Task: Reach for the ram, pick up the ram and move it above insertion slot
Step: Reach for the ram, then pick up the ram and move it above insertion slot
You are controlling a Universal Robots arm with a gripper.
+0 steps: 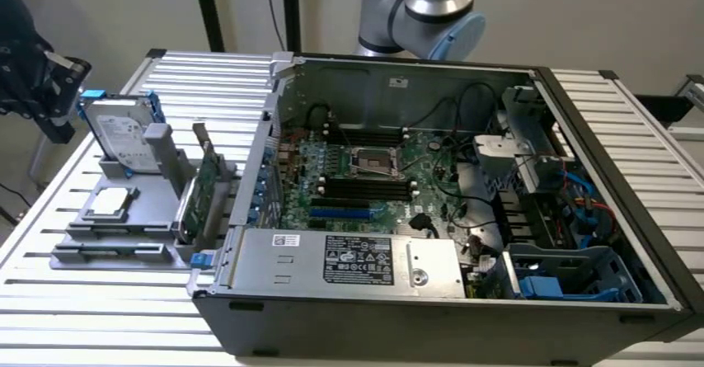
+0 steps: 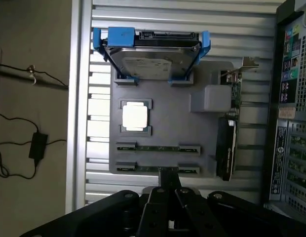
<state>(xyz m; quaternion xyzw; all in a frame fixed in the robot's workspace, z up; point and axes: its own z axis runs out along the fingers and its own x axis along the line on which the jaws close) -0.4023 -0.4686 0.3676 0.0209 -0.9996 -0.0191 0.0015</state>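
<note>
Two rams stand on edge in a grey holder (image 2: 163, 106), each a thin green stick: one ram (image 2: 158, 147) and a second ram (image 2: 143, 169) nearer my gripper. My gripper (image 2: 169, 174) hangs above the holder's edge, its dark tip over the nearer stick, shut with nothing in it. In the exterior view my gripper (image 1: 49, 78) is up at the far left, above the holder (image 1: 154, 210). Long black memory slots (image 1: 358, 187) lie on the motherboard inside the open computer case (image 1: 440, 301).
On the holder also stand a hard drive in a blue frame (image 2: 150, 61), a silver processor (image 2: 135, 117) and a wider green expansion card with a metal bracket (image 2: 227, 143). The case wall (image 2: 291, 123) rises close beside the card. Cables lie on the floor (image 2: 37, 145).
</note>
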